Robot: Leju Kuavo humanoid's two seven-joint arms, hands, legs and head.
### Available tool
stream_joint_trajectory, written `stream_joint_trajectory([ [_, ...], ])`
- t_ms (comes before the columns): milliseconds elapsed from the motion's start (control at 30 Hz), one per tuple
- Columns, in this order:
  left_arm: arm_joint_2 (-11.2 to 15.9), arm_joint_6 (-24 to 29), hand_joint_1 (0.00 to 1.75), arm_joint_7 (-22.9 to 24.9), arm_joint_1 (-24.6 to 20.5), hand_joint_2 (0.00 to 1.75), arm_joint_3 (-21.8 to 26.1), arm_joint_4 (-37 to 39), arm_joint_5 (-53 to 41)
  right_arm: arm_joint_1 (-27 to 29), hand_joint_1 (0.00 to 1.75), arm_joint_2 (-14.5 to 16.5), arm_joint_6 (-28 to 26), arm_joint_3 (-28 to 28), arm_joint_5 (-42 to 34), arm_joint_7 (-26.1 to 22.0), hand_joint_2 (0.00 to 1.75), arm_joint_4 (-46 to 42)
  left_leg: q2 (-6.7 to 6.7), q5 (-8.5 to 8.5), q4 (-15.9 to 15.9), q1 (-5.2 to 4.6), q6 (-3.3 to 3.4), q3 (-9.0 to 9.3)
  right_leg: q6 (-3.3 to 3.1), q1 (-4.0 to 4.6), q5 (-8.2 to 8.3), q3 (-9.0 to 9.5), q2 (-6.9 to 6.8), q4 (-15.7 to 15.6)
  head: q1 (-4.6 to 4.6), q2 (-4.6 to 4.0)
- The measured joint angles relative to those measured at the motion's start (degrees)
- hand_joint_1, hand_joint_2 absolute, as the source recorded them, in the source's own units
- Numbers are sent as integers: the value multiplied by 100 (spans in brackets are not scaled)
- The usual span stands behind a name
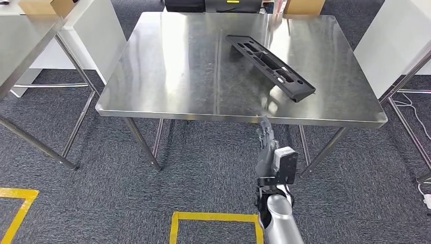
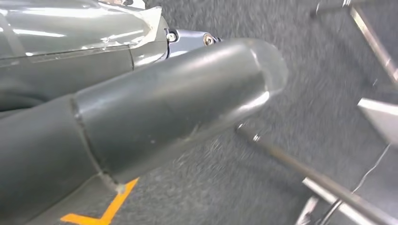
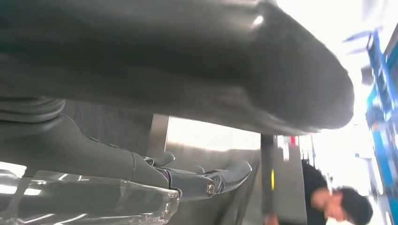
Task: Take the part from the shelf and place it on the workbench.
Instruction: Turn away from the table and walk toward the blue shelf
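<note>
The long black plastic part (image 1: pixel 269 66) lies flat on the steel workbench (image 1: pixel 167 76), slanting from the middle back towards the right front. My right hand (image 1: pixel 265 147) hangs below and in front of the bench's front edge, a short way from the part's near end. Its fingers are stretched out and hold nothing. The right wrist view shows the same hand (image 3: pixel 187 178) with straight dark fingers (image 3: pixel 220 176) and nothing in them. In the left wrist view my left hand (image 2: pixel 178 93) hangs over the grey carpet with its thick thumb extended, holding nothing.
A second steel table (image 1: pixel 25 46) stands at the left, and a white cabinet (image 1: pixel 396 40) with a metal frame stands at the right. Cardboard boxes (image 1: pixel 305 6) sit behind the bench. Yellow tape (image 1: pixel 213 217) marks the carpet near my feet. A person (image 3: pixel 338 206) is nearby.
</note>
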Motion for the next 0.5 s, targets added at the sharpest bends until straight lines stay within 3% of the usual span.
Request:
stream_joint_trajectory([
  [67, -170, 115, 0, -12, 38, 0, 207, -203, -2, -160, 0, 73, 65, 117, 7, -24, 0, 225, -20, -19, -363, -35, 43, 203, 85, 7, 70, -35, -13, 1, 4, 1],
  [133, -277, 228, 0, -21, 79, 0, 323, -343, 59, -257, 0, 120, 107, 197, 10, -41, 0, 399, -13, 53, -398, -57, 146, 166, 171, 12, 133, -54, -16, -21, 8, 1],
  [167, -326, 331, 0, -24, 100, 0, 349, -410, 151, -299, 0, 129, 124, 220, 10, -52, 0, 478, -2, 107, -422, -58, 211, 134, 187, 15, 84, -98, -14, 21, 8, 1],
  [233, -408, 702, 0, 1, 214, 0, 270, -596, 542, -401, 0, 126, 154, 252, 0, -79, 0, 644, 33, 236, -461, -48, 335, 27, 145, 32, -264, -278, -8, 409, 39, 0],
  [300, -465, 1116, 0, 117, 461, 0, -46, -903, 1043, -494, 0, 97, 146, 275, -36, -86, 0, 787, 74, 340, -451, -67, 387, -115, 98, 31, -745, -510, -2, 1179, 69, 0],
  [333, -488, 1197, 0, 213, 606, 0, -264, -1096, 1185, -520, 0, 63, 113, 280, -62, -72, 0, 838, 87, 395, -445, -76, 398, -191, 114, 31, -878, -564, -2, 1515, 74, 1],
  [367, -502, 1152, 0, 307, 717, 0, -455, -1269, 1198, -531, 0, 21, 62, 274, -83, -47, 0, 866, 89, 452, -436, -84, 403, -271, 153, 31, -901, -534, -2, 1687, 74, 1],
  [400, -510, 984, 0, 389, 777, 0, -587, -1411, 1085, -533, 0, -27, -9, 256, -97, -13, 0, 874, 76, 510, -423, -90, 400, -354, 202, 33, -825, -401, -2, 1647, 76, 1],
  [433, -515, 725, 0, 445, 776, 0, -647, -1502, 858, -532, 0, -77, -97, 225, -104, 33, 0, 854, 57, 565, -404, -96, 390, -435, 241, 35, -700, -170, -2, 1391, 76, 0],
  [500, -516, 172, 0, 490, 656, 0, -627, -1564, 290, -511, 0, -173, -289, 129, -106, 131, 0, 705, 22, 661, -350, -112, 353, -567, 229, 59, -578, 441, -6, 513, 78, 0],
])
